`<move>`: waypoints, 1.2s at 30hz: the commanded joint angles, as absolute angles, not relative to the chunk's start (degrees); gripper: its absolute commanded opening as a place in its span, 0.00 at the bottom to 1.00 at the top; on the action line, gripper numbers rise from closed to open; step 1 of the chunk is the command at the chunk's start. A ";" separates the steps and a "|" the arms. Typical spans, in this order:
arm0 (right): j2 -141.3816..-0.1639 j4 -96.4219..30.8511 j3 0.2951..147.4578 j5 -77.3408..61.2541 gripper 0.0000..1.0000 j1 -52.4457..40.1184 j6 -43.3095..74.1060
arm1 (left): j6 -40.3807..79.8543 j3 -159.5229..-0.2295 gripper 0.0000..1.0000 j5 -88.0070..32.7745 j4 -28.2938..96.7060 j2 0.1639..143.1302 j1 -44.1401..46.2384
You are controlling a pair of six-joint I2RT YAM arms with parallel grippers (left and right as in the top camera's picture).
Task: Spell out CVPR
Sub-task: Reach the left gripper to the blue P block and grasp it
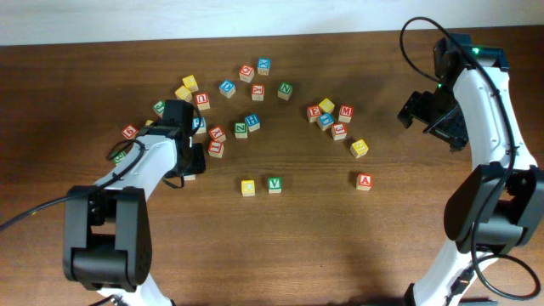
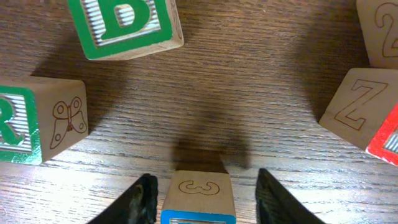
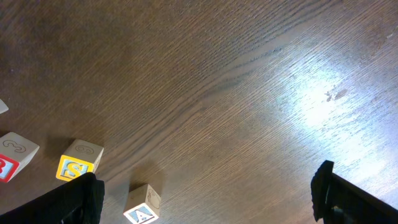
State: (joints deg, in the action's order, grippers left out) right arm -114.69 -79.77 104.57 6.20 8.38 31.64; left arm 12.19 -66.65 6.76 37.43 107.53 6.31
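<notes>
Overhead, a yellow block (image 1: 247, 187) and a green V block (image 1: 274, 184) sit side by side at lower centre. They lie apart from the loose scatter of lettered blocks (image 1: 257, 92) across the upper middle of the tabletop (image 1: 340, 246). A red A block (image 1: 364, 181) lies alone to their right.

That view hides the left jaws under the left arm (image 1: 144, 161). The left wrist view shows them spread, a dark finger (image 2: 142, 200) on each side of a blue-topped block (image 2: 198, 198) with a 3 drawn on its side. Slivers of wood show between fingers and block, so nothing is pinched.

Only this view reads the neighbours: a green B block (image 2: 124, 25) at top, a green-faced block with a butterfly (image 2: 43, 121) at left, and a Z-sided block (image 2: 357, 106) at right.

The right jaws, at upper right overhead, stand wide apart in the right wrist view. Their fingers (image 3: 78, 199) are in the lower corners with an A block and bare wood between, and a yellow S block (image 3: 79, 163) sits at lower left.
</notes>
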 commanded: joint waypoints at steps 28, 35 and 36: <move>-113.82 -79.90 105.30 6.70 0.98 8.36 31.75 | 11.92 -79.53 0.14 -16.67 51.83 104.79 6.52; -113.82 -79.90 105.30 6.70 0.98 8.36 31.75 | 25.63 -80.40 0.18 -33.98 49.84 104.12 18.48; -113.82 -79.90 105.30 6.70 0.98 8.36 31.75 | 29.12 -80.40 0.17 -29.08 48.60 104.12 21.74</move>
State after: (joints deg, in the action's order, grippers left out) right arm -114.69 -79.75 104.57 6.20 8.38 31.51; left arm 19.84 -79.53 -32.03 50.68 105.45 15.00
